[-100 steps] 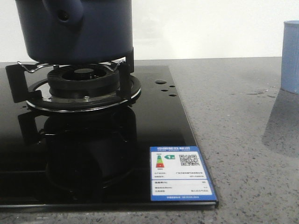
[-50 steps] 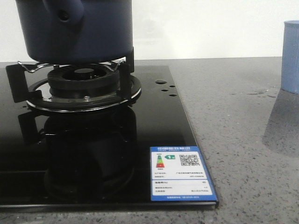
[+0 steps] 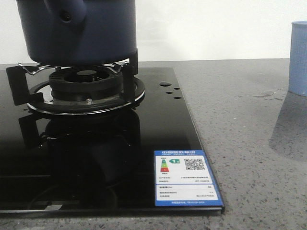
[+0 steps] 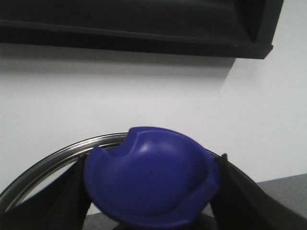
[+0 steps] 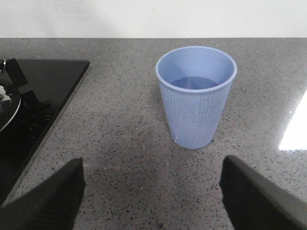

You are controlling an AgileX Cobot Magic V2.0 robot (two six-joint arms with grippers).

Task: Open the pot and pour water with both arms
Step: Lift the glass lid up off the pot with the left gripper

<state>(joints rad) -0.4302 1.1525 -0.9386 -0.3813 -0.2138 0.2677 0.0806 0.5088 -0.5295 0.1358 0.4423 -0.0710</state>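
Observation:
The dark navy-blue pot (image 3: 81,33) stands on the burner stand at the far left in the front view, its stubby handle (image 3: 67,14) with a hole facing me; its top is cut off by the frame. My left gripper (image 4: 151,191) is shut on the lid's blue knob (image 4: 151,179), and the lid's metal rim (image 4: 57,155) shows behind it against a white wall. My right gripper (image 5: 151,191) is open and empty, low over the counter, a short way in front of the light-blue ribbed cup (image 5: 194,105), which holds water. Neither gripper shows in the front view.
The black glass hob (image 3: 158,124) with its burner (image 3: 86,86) and a blue-white label (image 3: 187,178) covers the left. The cup (image 3: 298,57) stands at the right edge on the grey speckled counter (image 3: 240,143). The hob's corner (image 5: 43,81) lies left of the cup.
The pot and the cup have not moved. Only the dark reflection in the hob glass below the burner has shifted a little.

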